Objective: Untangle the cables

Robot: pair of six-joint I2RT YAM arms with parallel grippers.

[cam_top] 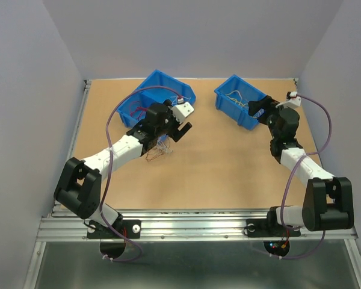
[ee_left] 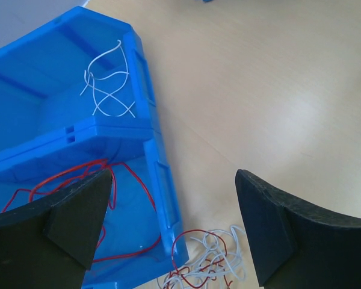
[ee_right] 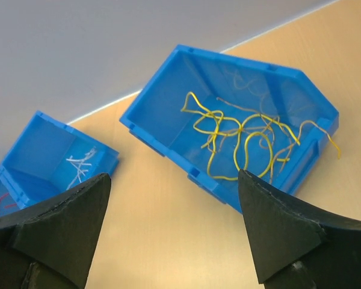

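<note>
Sorting is well under way. The left gripper hangs wide open with nothing between its fingers. Directly beneath it lies what's left of the cables, a small tangle of red and white strands on the surface. The tangle sits just beside the corner of the divided blue bin, which is off to the gripper's left. In that bin the white strands lie in the compartment farther from the gripper and the red strands in the nearer one.

The right gripper is also spread wide and empty. It is poised above the second blue bin, where the yellow strands lie loose ahead of its fingers.

I'd call this the gap between drops, with the next pick owed to the left side. That means dropping straight onto the knot and pinching one strand, not the clump. A thin wire could easily slip the pads.

The left arm reaches forward low with its wrist tipped down over the knot. The right arm is folded upright, its wrist angled toward its bin.
</note>
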